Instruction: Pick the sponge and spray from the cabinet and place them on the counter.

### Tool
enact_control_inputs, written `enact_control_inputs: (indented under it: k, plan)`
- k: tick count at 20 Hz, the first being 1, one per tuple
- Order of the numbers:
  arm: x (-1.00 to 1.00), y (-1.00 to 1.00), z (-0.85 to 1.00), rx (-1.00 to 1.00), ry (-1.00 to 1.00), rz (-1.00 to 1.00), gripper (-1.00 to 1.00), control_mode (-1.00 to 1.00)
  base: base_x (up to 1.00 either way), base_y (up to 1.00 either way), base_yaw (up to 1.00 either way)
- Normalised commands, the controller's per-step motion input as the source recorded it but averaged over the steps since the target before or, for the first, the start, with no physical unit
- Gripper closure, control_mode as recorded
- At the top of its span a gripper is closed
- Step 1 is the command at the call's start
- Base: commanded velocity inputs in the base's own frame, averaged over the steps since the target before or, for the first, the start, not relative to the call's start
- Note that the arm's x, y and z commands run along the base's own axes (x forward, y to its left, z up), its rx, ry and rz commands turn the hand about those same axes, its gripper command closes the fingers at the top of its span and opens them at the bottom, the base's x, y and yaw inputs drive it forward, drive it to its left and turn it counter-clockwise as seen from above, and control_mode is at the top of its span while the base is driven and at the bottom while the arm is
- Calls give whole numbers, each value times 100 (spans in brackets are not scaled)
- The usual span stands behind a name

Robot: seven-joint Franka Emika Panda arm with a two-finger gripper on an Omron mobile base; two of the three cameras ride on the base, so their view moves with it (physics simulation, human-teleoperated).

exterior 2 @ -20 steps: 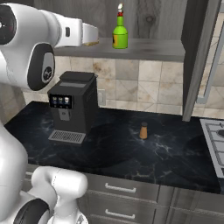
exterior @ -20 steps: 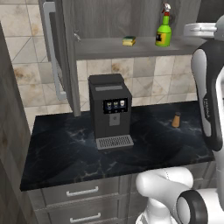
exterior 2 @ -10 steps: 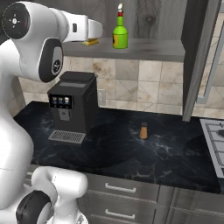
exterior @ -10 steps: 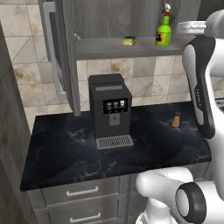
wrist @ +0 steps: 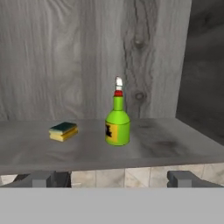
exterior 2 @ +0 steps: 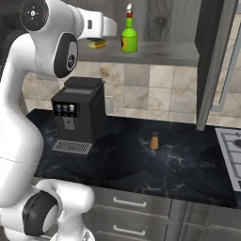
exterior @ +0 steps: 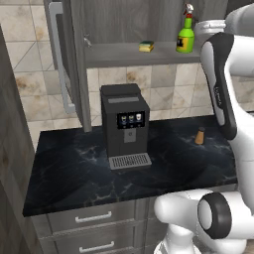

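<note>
A kitchen: coffee machine (exterior: 125,126) on the black counter (exterior: 74,173), tiled wall behind it, cabinet (exterior: 124,30) above, drawers (exterior: 92,218) below.

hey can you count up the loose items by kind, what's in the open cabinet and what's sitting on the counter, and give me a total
Sponge: 1, on the cabinet shelf
Spray bottle: 1, on the same shelf, apart from the sponge
Coffee machine: 1, on the counter
Small orange-brown shaker: 1, on the counter
Total: 4
</note>
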Motion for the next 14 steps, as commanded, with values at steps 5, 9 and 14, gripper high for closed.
enact_control_inputs:
  k: [5, 9, 14]
  plan:
    - [32, -10, 0, 0, 4, 0, -100, -100, 0, 0, 0]
    - [27, -14, 0, 0, 3, 0, -100, -100, 0, 0, 0]
    - [36, -6, 0, 0, 4, 0, -100, -100, 0, 0, 0]
